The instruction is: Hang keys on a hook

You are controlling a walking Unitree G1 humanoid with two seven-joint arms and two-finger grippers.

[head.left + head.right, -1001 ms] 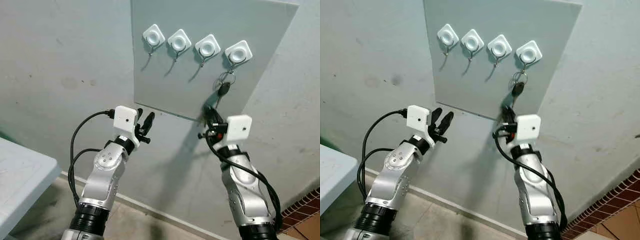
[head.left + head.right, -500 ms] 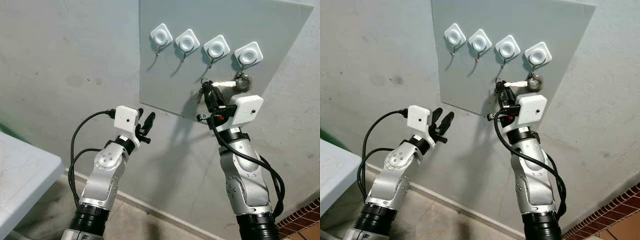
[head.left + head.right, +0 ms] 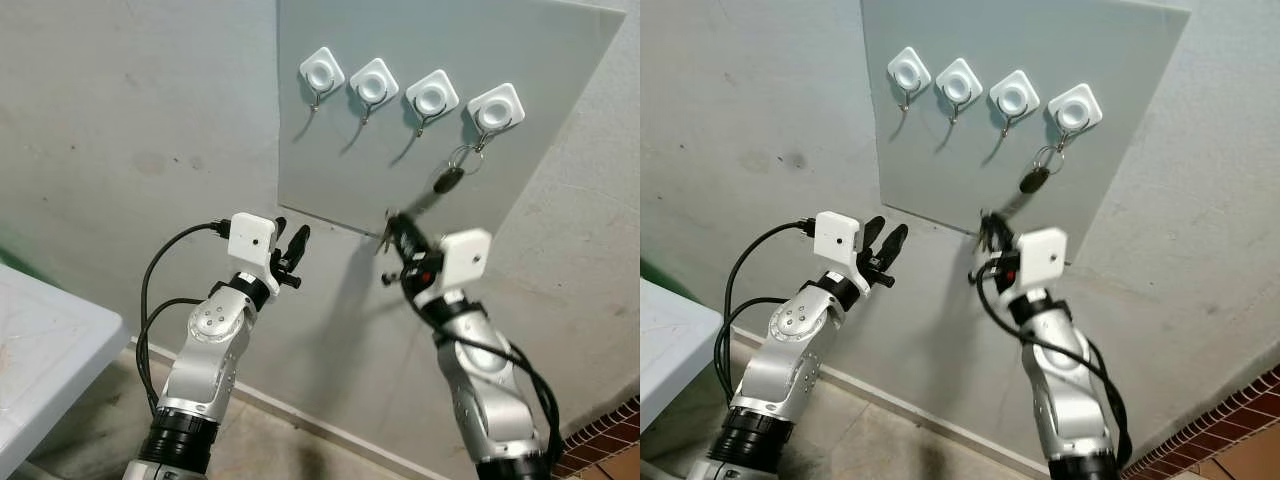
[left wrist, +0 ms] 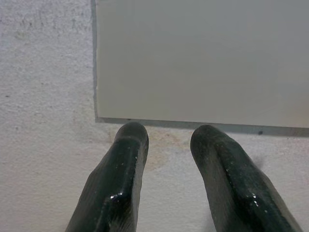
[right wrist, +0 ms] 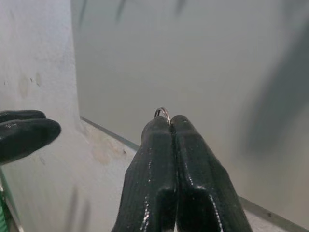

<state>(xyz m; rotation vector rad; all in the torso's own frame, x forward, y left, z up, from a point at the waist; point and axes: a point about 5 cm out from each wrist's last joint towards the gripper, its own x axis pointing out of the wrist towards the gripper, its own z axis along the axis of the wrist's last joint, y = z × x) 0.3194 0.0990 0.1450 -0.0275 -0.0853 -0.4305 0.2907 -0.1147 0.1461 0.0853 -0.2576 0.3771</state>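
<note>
A grey panel on the wall carries a row of white hooks. A bunch of keys with a dark fob hangs from the rightmost hook. My right gripper is below and left of the keys, near the panel's lower edge. It is shut, and a small metal ring peeks out between its fingertips. My left gripper is held up open at the panel's lower left corner, empty. In the left wrist view its fingers stand apart, facing the panel's bottom edge.
A white table stands at the lower left. The three other hooks are bare. Brick-patterned flooring shows at the lower right, and a tiled floor runs along the foot of the wall.
My right gripper has moved a little away from the keys at the rightmost hook. The keys, swung aside before, hang down again. The left arm is unchanged.
</note>
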